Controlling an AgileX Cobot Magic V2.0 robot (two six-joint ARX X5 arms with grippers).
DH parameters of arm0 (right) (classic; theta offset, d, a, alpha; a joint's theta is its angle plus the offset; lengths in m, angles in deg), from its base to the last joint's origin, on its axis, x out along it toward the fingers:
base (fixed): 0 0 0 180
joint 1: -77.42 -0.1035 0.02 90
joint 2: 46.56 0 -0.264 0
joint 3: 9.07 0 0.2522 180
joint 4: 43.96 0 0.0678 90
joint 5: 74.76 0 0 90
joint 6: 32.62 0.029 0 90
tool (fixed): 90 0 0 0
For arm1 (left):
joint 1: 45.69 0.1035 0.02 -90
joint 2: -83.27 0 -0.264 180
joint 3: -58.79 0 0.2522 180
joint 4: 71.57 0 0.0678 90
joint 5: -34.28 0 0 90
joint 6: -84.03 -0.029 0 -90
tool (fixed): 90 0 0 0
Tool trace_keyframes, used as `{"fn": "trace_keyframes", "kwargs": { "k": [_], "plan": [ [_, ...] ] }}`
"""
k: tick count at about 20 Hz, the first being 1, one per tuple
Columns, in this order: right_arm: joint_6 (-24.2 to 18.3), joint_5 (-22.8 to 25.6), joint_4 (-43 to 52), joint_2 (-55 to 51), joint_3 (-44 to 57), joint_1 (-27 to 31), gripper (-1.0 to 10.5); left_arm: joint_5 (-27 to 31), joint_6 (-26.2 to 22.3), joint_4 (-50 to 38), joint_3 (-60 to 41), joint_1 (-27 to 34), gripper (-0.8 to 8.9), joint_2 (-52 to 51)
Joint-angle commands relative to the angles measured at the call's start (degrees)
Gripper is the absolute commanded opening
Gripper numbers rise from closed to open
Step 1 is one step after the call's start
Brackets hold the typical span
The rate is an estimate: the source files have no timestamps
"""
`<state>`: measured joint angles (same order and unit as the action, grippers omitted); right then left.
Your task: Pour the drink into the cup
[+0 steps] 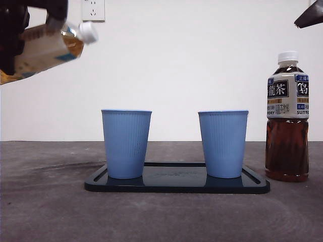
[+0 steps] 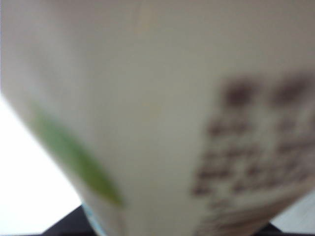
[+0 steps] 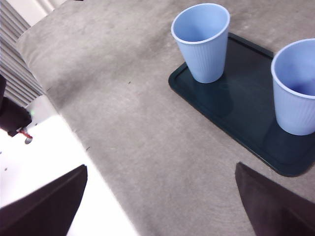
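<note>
Left pincer (image 1: 12,43) sits high at the front view's upper left corner, clamped around a pale-labelled drink bottle (image 1: 48,48). That bottle is tipped over, its white cap (image 1: 88,32) pointing toward the middle of the scene and slightly upward, with amber liquid showing near the neck. The cap is on. In the left wrist view the bottle's label (image 2: 162,113) fills nearly the whole picture, blurred, with a green mark and dark lettering; the jaws themselves are hidden behind it.

Below and to the side of the cap, well apart from it, stands the nearer blue cup (image 1: 126,143), upright on a dark tray (image 1: 176,185). A second blue cup (image 1: 223,143) stands upright on the same tray, apart from the first. In the right wrist view both cups look empty, though the second cup's bottom is partly cut off.

Right pincer (image 3: 162,206) hovers over the grey tabletop (image 3: 123,113) beside the tray, jaws spread wide with nothing between them. It shows in the front view only as a black tip at the top right corner. Under that tip a capped bottle of dark tea (image 1: 287,118) stands upright on the tabletop just beside the tray.
</note>
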<state>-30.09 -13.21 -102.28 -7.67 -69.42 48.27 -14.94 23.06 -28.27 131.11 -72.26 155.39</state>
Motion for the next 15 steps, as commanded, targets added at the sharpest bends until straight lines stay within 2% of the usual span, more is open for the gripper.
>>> {"fn": "trace_keyframes", "kwargs": {
  "k": [1,5,15],
  "plan": [
    [-1.3,-0.1,0.4,0.4,-0.8,-0.9,4.8,3.0,-3.9,-1.8,1.9,-1.2,0.59,1.0],
    [-1.7,-0.1,0.3,0.4,-0.8,-1.9,4.8,5.9,-9.6,-2.0,1.9,-2.8,0.58,1.4],
    [-3.1,-0.1,-0.6,0.4,-0.8,-6.4,4.8,8.1,-13.4,-2.6,1.9,-4.5,0.49,2.8]
  ]
}}
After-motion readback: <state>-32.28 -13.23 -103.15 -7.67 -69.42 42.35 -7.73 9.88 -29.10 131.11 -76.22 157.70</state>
